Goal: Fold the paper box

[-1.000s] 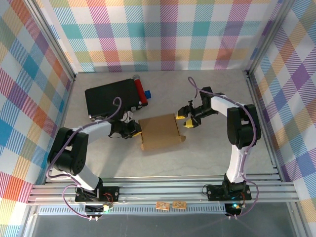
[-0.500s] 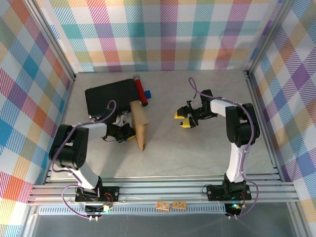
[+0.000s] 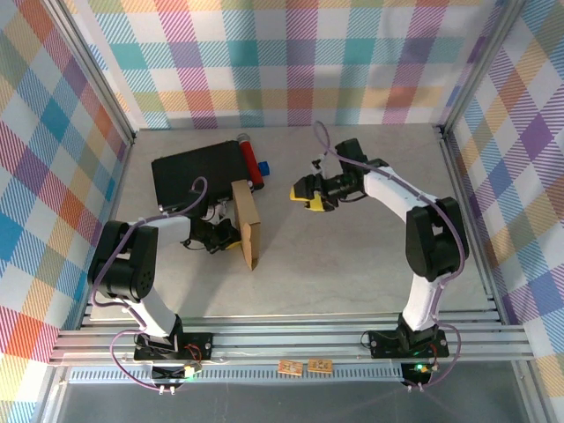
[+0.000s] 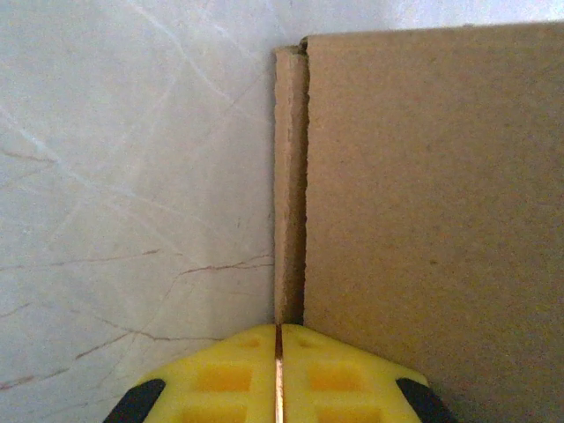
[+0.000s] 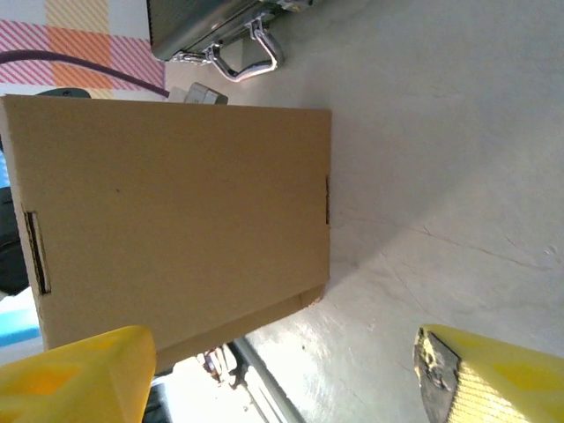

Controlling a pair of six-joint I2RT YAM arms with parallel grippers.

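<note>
paper box (image 4: 423, 220): ahead of the left claw (image 4: 278, 374), cut off by the right edge.
left claw fingers (image 4: 220, 379): bases cut off at the bottom edge.
black case (image 5: 203, 22): beyond the right claw (image 5: 278, 352), mostly cut off at the top.
blue thing (image 3: 266, 166): left of the right claw, too small to tell.

The top view looks steeply down over the whole worktop (image 3: 352, 264); both wrist views (the left very close) face the paper box (image 3: 247, 225).

Left gripper (image 4: 278, 352), jaws tight on an edge of the paper box (image 4: 423, 220), marbled table (image 4: 132, 176) alongside.
</note>
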